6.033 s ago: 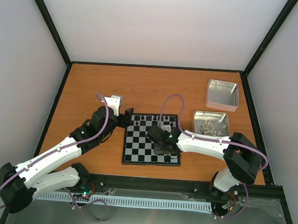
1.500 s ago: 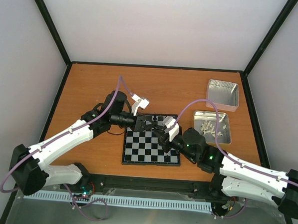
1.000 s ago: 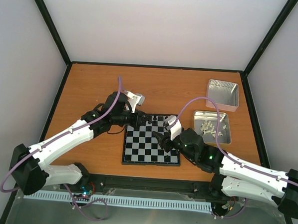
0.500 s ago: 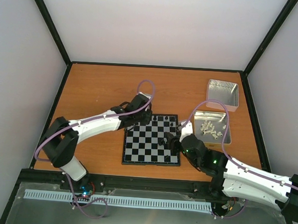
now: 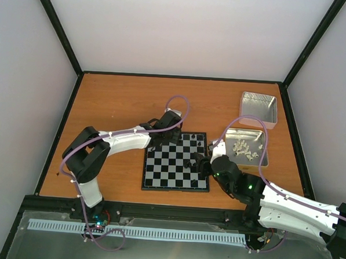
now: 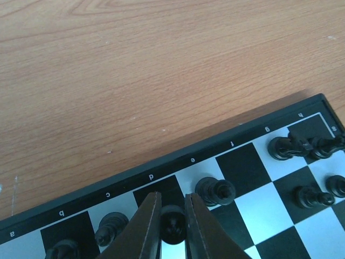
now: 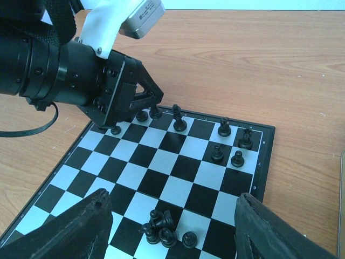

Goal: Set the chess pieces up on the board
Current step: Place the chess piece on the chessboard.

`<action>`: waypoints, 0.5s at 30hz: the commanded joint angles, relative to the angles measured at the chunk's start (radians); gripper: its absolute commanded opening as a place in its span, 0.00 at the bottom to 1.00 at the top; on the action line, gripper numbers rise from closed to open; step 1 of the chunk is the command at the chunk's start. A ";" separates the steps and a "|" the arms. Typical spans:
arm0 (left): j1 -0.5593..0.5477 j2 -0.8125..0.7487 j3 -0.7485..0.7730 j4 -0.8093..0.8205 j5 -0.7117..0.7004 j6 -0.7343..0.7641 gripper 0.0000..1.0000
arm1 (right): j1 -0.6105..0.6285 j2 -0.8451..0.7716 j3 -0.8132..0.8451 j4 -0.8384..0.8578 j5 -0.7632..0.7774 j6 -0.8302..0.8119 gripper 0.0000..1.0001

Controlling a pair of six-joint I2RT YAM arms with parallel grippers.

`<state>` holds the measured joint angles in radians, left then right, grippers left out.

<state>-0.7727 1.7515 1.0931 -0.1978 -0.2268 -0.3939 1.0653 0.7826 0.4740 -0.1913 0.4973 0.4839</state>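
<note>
Far row of board (image 5: 165,175), above letter d: black piece (image 6: 173,229) pinched between jaws of left gripper (image 6: 172,202). Along far rows: other black pieces (image 7: 223,128) standing upright. Toward right edge: loose cluster (image 7: 161,229) just beside right gripper (image 7: 172,200), jaws spread wide, gripping nothing. Further right: tin (image 5: 264,160) with cream-white pieces.

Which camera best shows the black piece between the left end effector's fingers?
The left wrist view: the black piece shows sharp between the fingers of the left end effector, at the edge of the board. In the right wrist view it is small, half under that end effector; from the top I cannot find it.
</note>
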 commanded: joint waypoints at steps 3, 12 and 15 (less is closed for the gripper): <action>-0.003 0.035 0.044 0.050 -0.044 0.007 0.01 | -0.013 0.010 -0.012 0.008 0.011 0.013 0.62; 0.003 0.063 0.036 0.069 -0.038 0.001 0.01 | -0.018 0.022 -0.010 0.009 0.002 0.019 0.62; 0.004 0.066 0.034 0.072 -0.039 0.001 0.03 | -0.019 0.024 -0.010 0.007 -0.001 0.021 0.62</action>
<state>-0.7715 1.8065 1.0954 -0.1696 -0.2474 -0.3943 1.0542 0.8051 0.4740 -0.1913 0.4854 0.4881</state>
